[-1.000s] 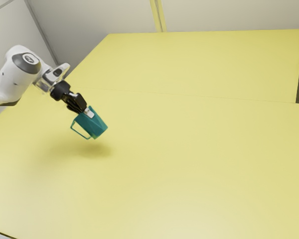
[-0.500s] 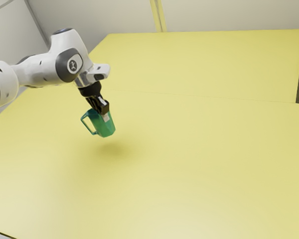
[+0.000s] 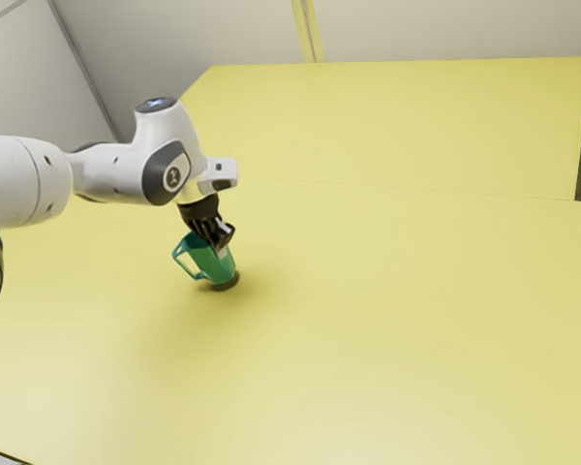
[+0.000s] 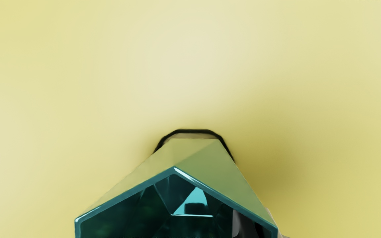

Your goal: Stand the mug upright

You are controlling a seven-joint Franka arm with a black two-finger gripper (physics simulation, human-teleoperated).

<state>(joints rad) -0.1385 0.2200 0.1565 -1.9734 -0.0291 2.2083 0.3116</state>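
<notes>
In the exterior view my gripper (image 3: 219, 246) is shut on the rim side of the teal mug (image 3: 212, 263). The mug stands nearly upright with a slight tilt, its base close to or on the table and a dark shadow right around it. Its handle points to the exterior view's left. In the wrist view the angular mug (image 4: 210, 162) opens toward the camera, a dark band showing around its base. Part of a finger (image 4: 243, 224) appears at the mug's wall by the rim; most of the gripper is hidden there.
The yellow table (image 3: 387, 320) extends around the mug on all sides, with a seam running across it behind the arm. A pale wall (image 3: 445, 29) stands beyond the table's far edge.
My hand has carried the mug toward the exterior view's right and down to the tabletop. The mug has turned from a strong tilt to nearly upright, and its shadow has closed in under it.
</notes>
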